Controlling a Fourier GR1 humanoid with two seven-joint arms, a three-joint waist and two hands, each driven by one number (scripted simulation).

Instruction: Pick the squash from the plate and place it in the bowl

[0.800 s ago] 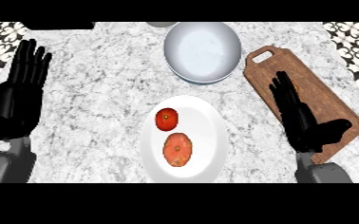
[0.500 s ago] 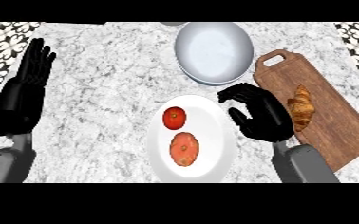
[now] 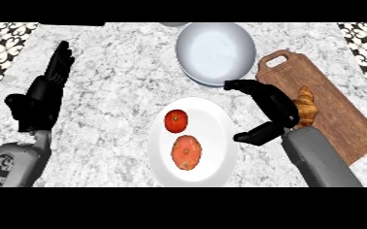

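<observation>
The right robot hand hovers with fingers curled, holding nothing, beside the white round plate carrying the orange squash and red tomato.

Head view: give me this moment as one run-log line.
right hand: beside plate, curled, holding nothing | squash: on plate near tomato | bowl: holds nothing | left hand: resting open at left
</observation>
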